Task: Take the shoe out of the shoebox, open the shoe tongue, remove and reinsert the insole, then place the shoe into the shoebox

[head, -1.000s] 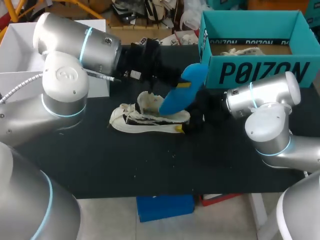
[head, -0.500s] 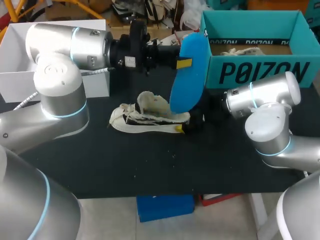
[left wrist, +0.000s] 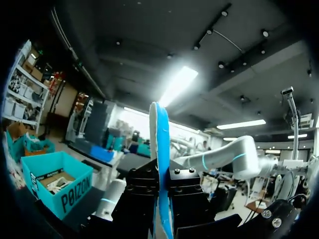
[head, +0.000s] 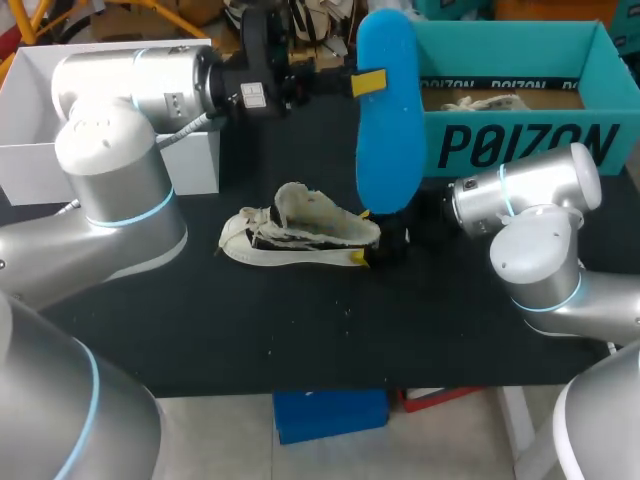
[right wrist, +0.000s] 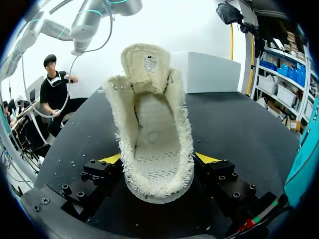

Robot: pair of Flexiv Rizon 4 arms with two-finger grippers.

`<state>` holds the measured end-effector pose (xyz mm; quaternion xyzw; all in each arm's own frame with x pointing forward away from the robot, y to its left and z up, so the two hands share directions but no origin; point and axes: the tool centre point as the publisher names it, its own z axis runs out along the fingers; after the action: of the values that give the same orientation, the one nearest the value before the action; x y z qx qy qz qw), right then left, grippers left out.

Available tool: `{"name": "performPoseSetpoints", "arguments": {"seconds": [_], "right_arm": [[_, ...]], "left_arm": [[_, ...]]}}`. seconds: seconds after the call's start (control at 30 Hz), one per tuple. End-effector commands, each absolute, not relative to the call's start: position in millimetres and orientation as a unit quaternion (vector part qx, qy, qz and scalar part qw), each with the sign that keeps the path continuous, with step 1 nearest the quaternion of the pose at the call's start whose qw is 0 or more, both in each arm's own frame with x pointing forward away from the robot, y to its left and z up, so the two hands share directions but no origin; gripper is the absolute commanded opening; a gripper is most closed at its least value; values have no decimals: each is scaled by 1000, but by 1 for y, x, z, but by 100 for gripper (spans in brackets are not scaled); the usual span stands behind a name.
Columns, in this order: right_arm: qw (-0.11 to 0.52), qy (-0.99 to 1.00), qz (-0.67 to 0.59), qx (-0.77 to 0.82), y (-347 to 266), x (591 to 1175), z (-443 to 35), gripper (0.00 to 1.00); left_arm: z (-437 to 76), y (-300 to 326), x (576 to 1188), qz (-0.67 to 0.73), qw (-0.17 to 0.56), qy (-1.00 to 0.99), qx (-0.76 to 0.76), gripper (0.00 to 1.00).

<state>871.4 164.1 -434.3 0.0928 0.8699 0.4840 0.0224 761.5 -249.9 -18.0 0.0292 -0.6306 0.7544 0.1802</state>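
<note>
**Fig.** Black table top [head: 300, 330], lightly speckled. L gripper [head: 368, 82] is clamped on the blue insole [head: 388, 120], which is held upright and edge-on betw. its fingers, its lower end near the heel of the white shoe [head: 290, 238]. R gripper [head: 385, 247] is closed on that heel w/ the sole flat on the table and the tongue [head: 303, 207] stood up. Teal shoebox [head: 520, 145] stands beyond R gripper, dark lettering printed on its front wall. The label [right wrist: 149, 63] on the tongue is too small to be read.

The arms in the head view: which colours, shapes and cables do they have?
Both the left arm and right arm are silver-grey, with rounded joints ringed in light blue. Their wrist ends are black. A ribbed grey cable runs along the left arm. The fingers have yellow tips.
</note>
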Motion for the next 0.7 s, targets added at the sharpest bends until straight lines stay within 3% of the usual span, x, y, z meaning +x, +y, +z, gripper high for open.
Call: {"name": "performPoseSetpoints", "arguments": {"seconds": [0.03, 0.7], "right_arm": [[22, 871, 483, 93, 164, 872, -436, 0], [22, 871, 483, 93, 164, 872, -436, 0]], "left_arm": [[-9, -252, 760, 751, 189, -632, 29, 0], [31, -249, 745, 750, 221, -623, 12, 0]]}}
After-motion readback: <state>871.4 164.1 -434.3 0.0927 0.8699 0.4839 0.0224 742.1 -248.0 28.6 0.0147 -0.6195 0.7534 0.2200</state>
